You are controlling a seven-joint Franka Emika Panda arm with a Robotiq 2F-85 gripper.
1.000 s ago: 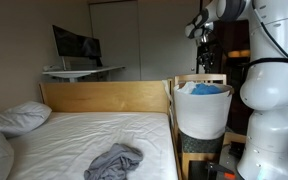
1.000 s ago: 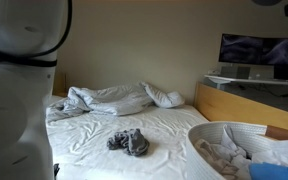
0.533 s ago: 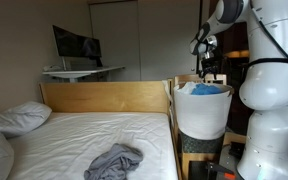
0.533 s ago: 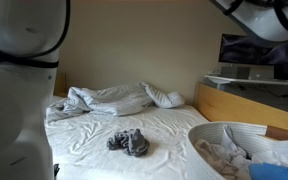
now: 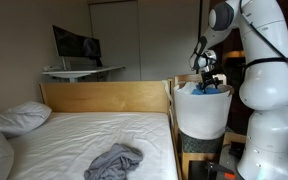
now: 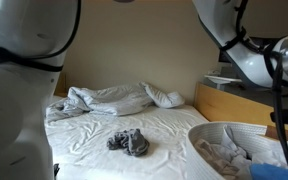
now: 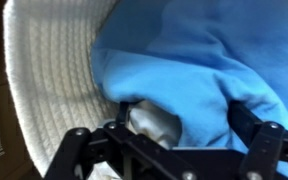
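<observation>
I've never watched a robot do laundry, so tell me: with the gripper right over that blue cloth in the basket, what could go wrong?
The open gripper hangs over the blue cloth, bunched on top of a white cloth; it might pinch both, or just a loose fold that slips out. The basket stands raised beside the bed; a snagged cloth or a push on its rim might tip it.

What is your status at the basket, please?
Hand open, at the blue garment; contact unclear. Garment heaped in the white basket. Nothing in the way.
</observation>
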